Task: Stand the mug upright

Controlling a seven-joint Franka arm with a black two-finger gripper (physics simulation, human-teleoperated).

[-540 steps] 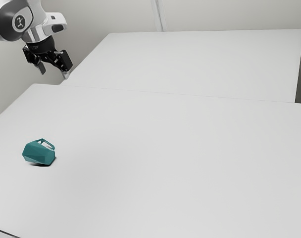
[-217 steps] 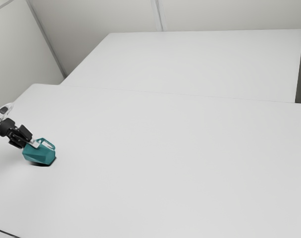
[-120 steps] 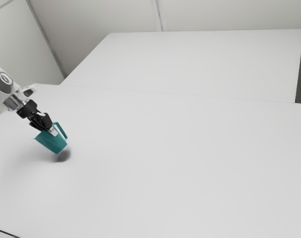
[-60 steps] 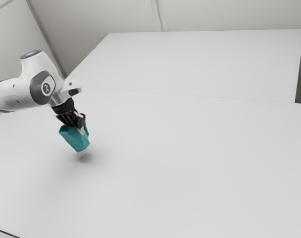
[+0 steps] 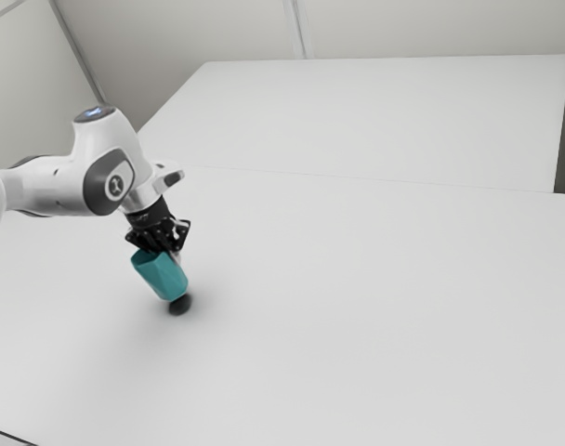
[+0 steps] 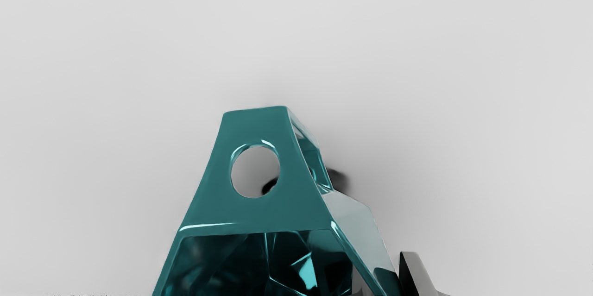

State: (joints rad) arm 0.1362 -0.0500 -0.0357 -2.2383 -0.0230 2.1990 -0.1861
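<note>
So the mug (image 5: 162, 277) is a teal one, all flat facets instead of a round body, kinda like a cut gem with a handle on it. Up close in the wrist view the finish is smooth and glossy, with bright streaks along the rim and shiny angular panels down inside. The handle (image 6: 259, 215) has a flat, tapering top with a neat round hole through it. The table (image 5: 357, 297) is plain matte white, pretty much no texture, and there's another flat white surface (image 5: 385, 111) on the far side.

The arm (image 5: 55, 186) is smooth white with dark grey joint covers. It comes in from the exterior view's left with the forearm roughly level, then bends at the wrist so the hand slopes down toward the exterior view's right. The black gripper (image 5: 166, 251) is closed on the mug's wall up by the rim, one finger (image 6: 419, 275) outside and the other poking down inside.

Mug's over the table toward the exterior view's left, and it's tilted, not upright: mouth leaning to the exterior view's left, base low to the right. A dark shadow (image 5: 179, 306) is right by the base; can't tell if the bottom edge touches down.
</note>
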